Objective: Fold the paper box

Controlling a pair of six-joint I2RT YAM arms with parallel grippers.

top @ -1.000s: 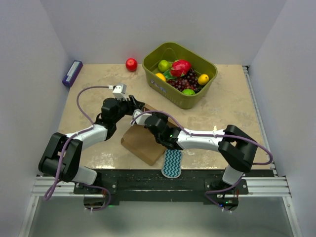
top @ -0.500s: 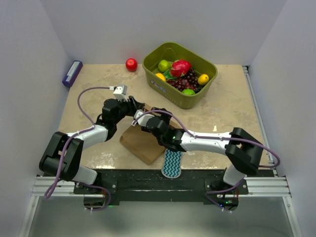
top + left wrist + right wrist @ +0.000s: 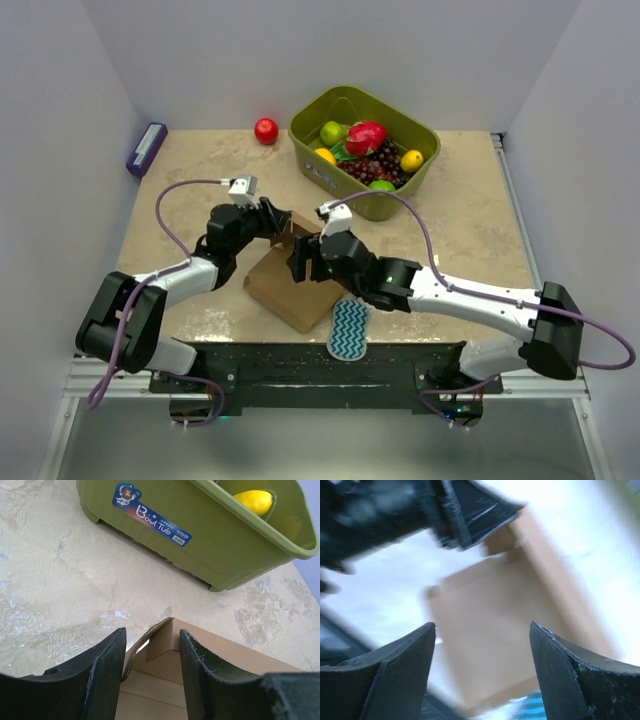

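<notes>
- Top external view: the paper box [image 3: 280, 292] lies on the table [image 3: 470, 215] directly under the right gripper [image 3: 303, 265]. Its far corner reaches up into the left gripper [image 3: 285, 222].
- Left gripper: the jaws are half closed on the box's raised corner flap. In the left wrist view the cardboard stands between the two fingers [image 3: 107, 672] and touches both.
- Right gripper: the jaws are spread wide with nothing between them, hovering well above the box's flat panel. Its own wrist view is blurred.
- Just beyond the left gripper stands the green basket [image 3: 318, 170], near the flap but apart from it. It holds a lemon [image 3: 411, 160], dark grapes [image 3: 372, 166], a red-pink fruit [image 3: 366, 135] and green fruit [image 3: 331, 132].
- Behind the right gripper, toward the arm bases, a teal zigzag sponge [image 3: 349, 332] lies just beside the box's near corner.
- Well beyond the left gripper, left of the basket, sits a red ball [image 3: 266, 131]. Far to that gripper's left, by the wall, is a purple-blue block [image 3: 147, 148].
- Both grippers crowd the same end of the box, and the left one's dark fingers fill the top of the right wrist view.
- Against a second ago, the right arm has stretched out with its elbow swung far to the right, and its jaws have opened. The left arm and the box have hardly shifted.
- The table is beige and marbled, with a black rail [image 3: 300, 352] along the near edge. Plain white walls [image 3: 300, 50] close in three sides.
</notes>
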